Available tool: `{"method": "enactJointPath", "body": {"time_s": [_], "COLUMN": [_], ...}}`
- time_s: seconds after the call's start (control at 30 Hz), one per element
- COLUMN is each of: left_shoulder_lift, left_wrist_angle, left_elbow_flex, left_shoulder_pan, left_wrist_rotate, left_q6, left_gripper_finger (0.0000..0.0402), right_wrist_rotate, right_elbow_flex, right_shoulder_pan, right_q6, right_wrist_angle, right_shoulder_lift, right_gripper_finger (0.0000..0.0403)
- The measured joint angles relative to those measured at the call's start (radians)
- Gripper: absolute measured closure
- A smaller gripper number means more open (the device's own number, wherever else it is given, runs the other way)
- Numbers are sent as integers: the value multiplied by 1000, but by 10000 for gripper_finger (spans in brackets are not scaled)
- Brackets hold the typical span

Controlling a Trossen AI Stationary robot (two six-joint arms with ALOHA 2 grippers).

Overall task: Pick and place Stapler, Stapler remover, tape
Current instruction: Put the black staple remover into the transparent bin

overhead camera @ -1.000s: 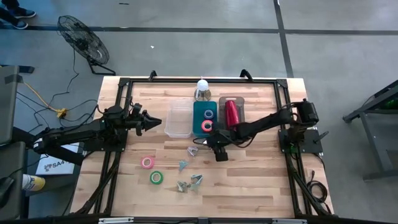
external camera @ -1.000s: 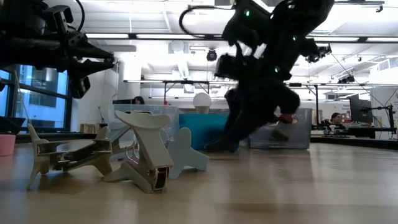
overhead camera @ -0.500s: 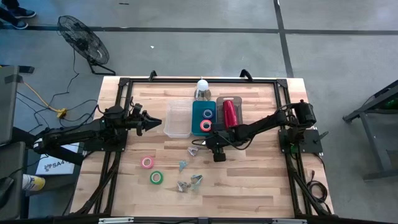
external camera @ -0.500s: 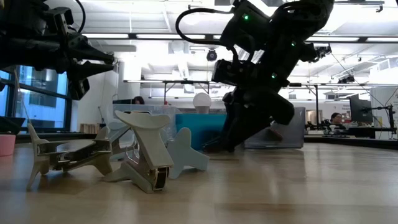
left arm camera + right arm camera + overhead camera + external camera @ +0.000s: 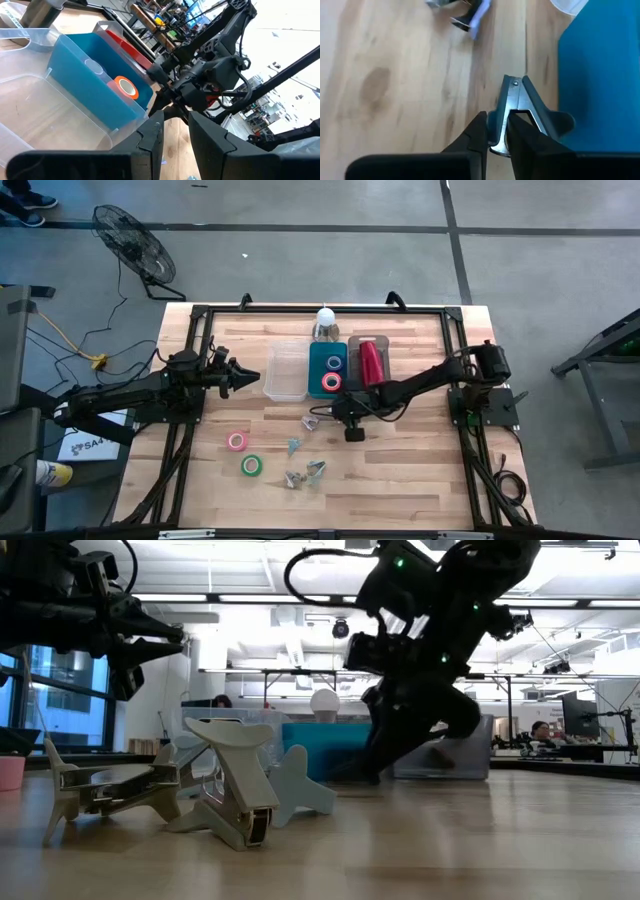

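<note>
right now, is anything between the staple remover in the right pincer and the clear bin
Nothing visible does. The right pincer is shut on the staple remover beside the teal bin. The clear bin sits next to that, open-topped and empty. The left pincer hovers at its far side.

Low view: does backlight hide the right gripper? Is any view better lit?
Low view: the right arm is a dark silhouette against bright ceiling lights, its tip lost. Right wrist view: evenly lit, right gripper shut on a remover beside the blue bin.

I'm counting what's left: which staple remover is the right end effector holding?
The staple remover beside the teal bin, clamped by the right end effector; the others lie untouched farther out.
</note>
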Motion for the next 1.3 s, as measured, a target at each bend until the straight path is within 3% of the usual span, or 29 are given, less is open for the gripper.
{"method": "enactJointPath", "body": {"time_s": [0.6, 0.77, 0.93, 1.1, 1.3], "left_shoulder_lift": [0, 0, 20, 92, 289], "left_wrist_angle": [7, 54, 162, 246, 248], "left_elbow_flex": [0, 0, 0, 29, 190], "left_shoulder_pan": [0, 0, 0, 0, 0], "left_wrist_rotate": [-2, 2, -32, -33, -17], "left_q6": [-3, -8, -107, -196, -206], "left_gripper_finger": [312, 312, 312, 312, 312], "right_wrist_rotate": [8, 64, 148, 204, 237], "right_elbow_flex": [2, 2, 4, 4, 4], "right_shoulder_pan": [59, 68, 62, 37, -3], "right_q6": [54, 49, -8, -109, -207], "right_wrist_angle": [9, 10, 13, 80, 180], "right_shoulder_lift": [-200, -267, -320, -330, -330], "right_gripper_finger": [362, 362, 362, 362, 362]}}
